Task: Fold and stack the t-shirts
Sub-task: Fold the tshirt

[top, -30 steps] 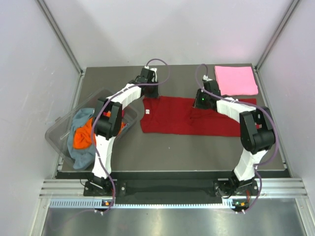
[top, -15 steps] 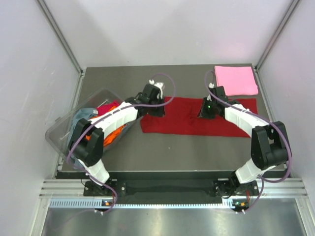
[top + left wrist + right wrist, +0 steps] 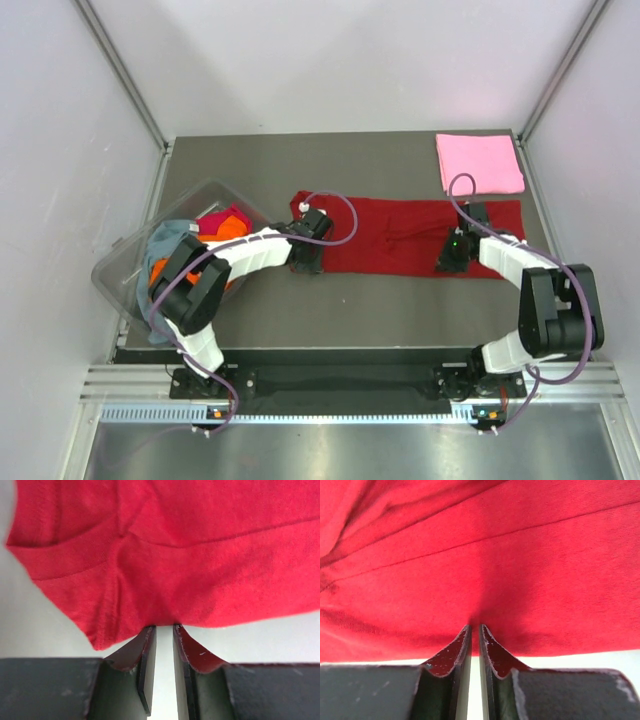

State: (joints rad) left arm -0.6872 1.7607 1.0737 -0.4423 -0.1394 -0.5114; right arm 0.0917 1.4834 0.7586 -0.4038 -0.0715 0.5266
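The dark red t-shirt (image 3: 400, 235) lies as a long strip across the middle of the table, and no white neck label shows. My left gripper (image 3: 308, 264) is at the strip's near left corner. In the left wrist view the gripper (image 3: 164, 627) is part open at the bunched shirt edge (image 3: 190, 555). My right gripper (image 3: 449, 264) is at the near edge further right. In the right wrist view the gripper (image 3: 474, 626) is shut on the shirt (image 3: 495, 555). A folded light pink t-shirt (image 3: 480, 163) lies at the back right.
A clear plastic tub (image 3: 120, 262) stands tilted at the left. It holds a grey-blue shirt (image 3: 160, 245), an orange one (image 3: 232, 232) and a magenta one (image 3: 222, 216). White walls with metal posts close the table in on the far, left and right sides.
Both grippers moved from the shirt's far edge toward me to its near edge. The white neck label that showed before is now covered.
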